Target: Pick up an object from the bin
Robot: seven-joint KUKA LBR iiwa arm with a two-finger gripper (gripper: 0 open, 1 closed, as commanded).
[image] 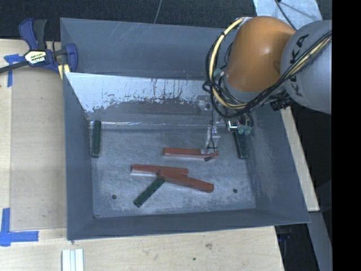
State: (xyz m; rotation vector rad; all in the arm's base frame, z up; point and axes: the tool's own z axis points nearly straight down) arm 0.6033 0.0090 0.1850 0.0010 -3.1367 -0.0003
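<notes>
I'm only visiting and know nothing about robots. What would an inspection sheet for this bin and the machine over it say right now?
Surface: grey metal bin, floor scuffed, back wall streaked with scratches.
Job's things: upper brown bar, flat and reddish, lying level with its right end at the gripper.
Clutter: middle brown bar and lower brown bar overlapping mid-floor; slanted green bar with its top end at those two; left green bar along the left wall.
Grippers: gripper low in the bin, at the upper brown bar's right end.
Cables: yellow and black cables looped round the orange cover.
Surroundings: blue clamp at the bin's top-left rim, blue tape on the wooden table.
</notes>
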